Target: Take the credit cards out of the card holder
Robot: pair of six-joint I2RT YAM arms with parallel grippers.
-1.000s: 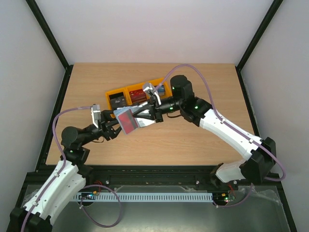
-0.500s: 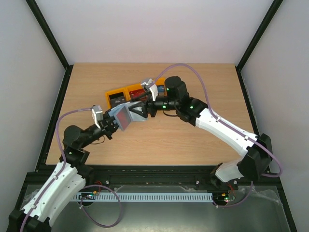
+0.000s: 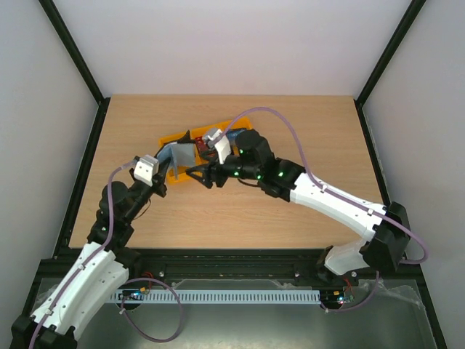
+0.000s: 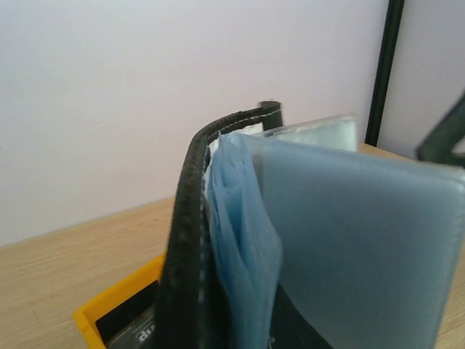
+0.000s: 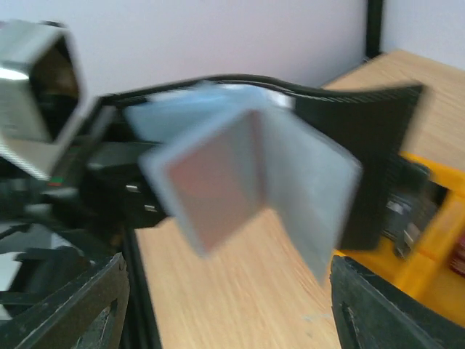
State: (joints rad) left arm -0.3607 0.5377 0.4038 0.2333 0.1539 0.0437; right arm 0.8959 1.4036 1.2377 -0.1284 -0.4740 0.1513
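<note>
Left claw (image 3: 168, 169): closed on the card holder (image 3: 182, 154), gripping it at its near lower edge. One of its own fingers partly shows at the bottom of the left wrist view.

Card holder: held up off the tabletop (image 3: 305, 138), at the near left end of the yellow bins (image 3: 241, 121). It stands partly open. The black cover (image 4: 185, 240) is on the left in the left wrist view, and the blue-grey pockets (image 4: 349, 240) fan away from it to the right. In the right wrist view the pockets (image 5: 247, 182) are splayed and blurred. Whether any pocket has a card in it cannot be told.

Right claw (image 5: 225, 280): fingers (image 5: 73, 305) set wide apart, nothing between them. It sits just beside the holder, on the right side, not touching it.

Cards: one dark card (image 4: 134, 327) lies in the bin compartment below the holder. A red card (image 5: 458, 254) shows at the frame edge in a further compartment.
</note>
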